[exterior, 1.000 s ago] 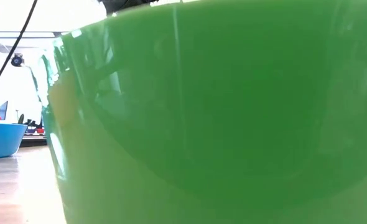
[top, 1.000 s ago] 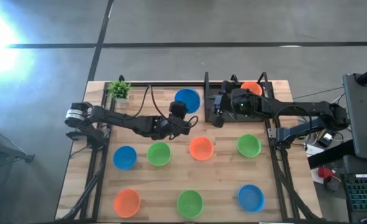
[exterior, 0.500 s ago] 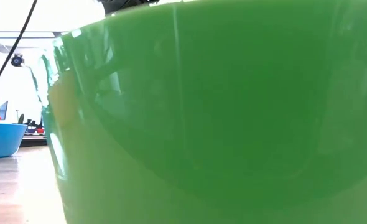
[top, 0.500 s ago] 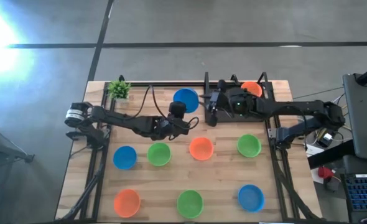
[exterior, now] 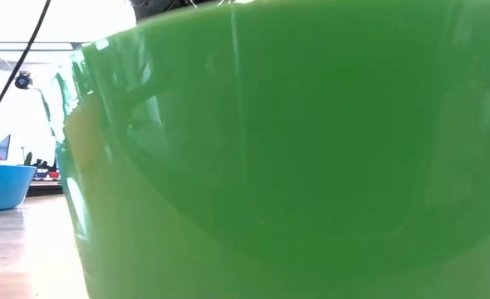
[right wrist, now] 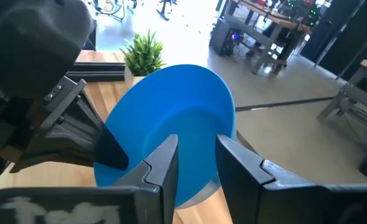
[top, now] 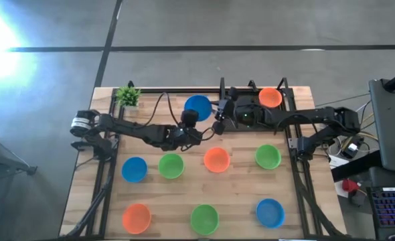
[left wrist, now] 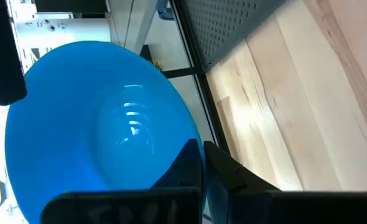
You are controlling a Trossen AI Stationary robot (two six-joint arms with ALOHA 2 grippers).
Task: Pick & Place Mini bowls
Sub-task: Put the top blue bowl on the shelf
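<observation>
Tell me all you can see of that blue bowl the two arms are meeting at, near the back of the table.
The blue bowl is small, round, shallow, glossy like plastic and looks empty. It is tipped up rather than flat, near the table's back edge by the potted plant. The left tool is shut on its rim. The right tool is just in front of the bowl, fingers apart.
</observation>
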